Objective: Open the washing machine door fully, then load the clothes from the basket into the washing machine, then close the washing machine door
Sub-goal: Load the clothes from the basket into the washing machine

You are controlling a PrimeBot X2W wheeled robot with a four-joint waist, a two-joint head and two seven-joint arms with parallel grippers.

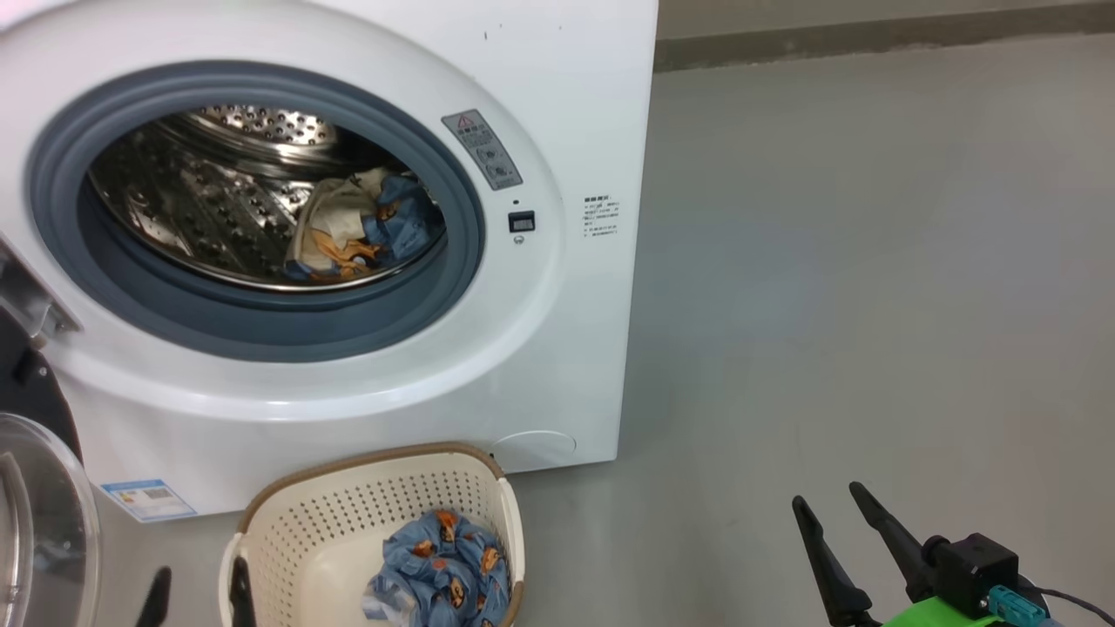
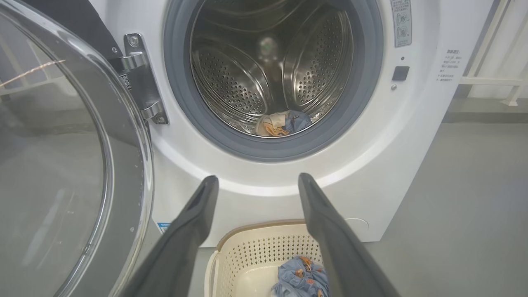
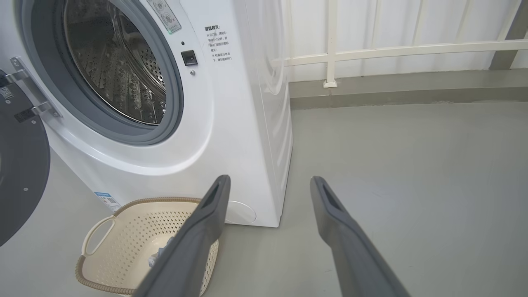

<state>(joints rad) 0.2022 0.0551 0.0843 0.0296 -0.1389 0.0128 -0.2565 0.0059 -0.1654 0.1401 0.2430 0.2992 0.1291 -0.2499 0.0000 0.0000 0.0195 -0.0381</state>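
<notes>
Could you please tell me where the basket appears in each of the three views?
Head view: the basket sits at the bottom, left of centre.
Left wrist view: basket at bottom centre.
Right wrist view: basket at lower left.
Shared landmark: blue label sticker low on the washing machine, beside the basket.

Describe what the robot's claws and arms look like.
The left claw and right claw each have two long, tapering dark grey fingers. At the right claw's base: a black boxy mount, a teal connector with a thin dark cable, and a bright green shell.
</notes>
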